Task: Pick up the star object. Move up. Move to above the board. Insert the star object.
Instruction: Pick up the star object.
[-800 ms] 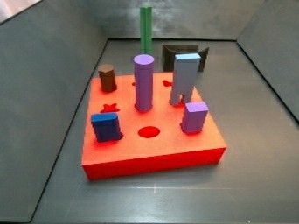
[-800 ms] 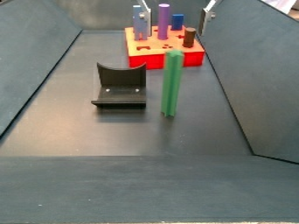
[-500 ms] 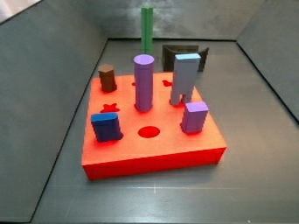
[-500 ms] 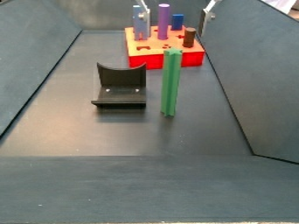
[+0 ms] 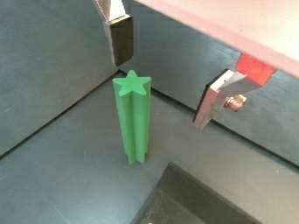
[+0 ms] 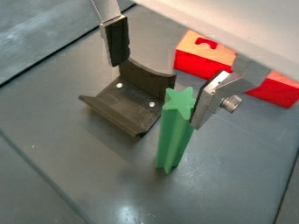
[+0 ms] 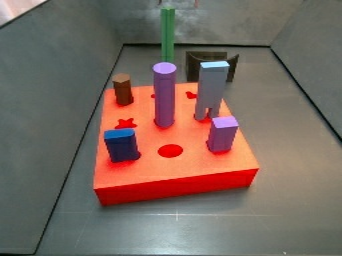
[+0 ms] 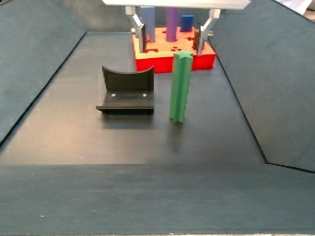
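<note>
Gripper (image 5: 163,74): spread wide, empty, hanging just above the star object's top.
Star object (image 5: 133,118): upright on the floor, beside the fixture (image 6: 126,98), well apart from the board (image 8: 172,57).
Advice: descend centred, plates straddling ridges, then close.

no readable text, labels or numbers anywhere

Dark grey matte floor (image 8: 74,184) all round the fixture (image 8: 125,90), faintly glossy under soft light from overhead. Sloping grey side walls (image 8: 31,55) to either side of the fixture, with a paler, mottled back wall (image 7: 227,20) beyond it. Gripper (image 8: 175,32) high beside the fixture, fingers apart.
</note>
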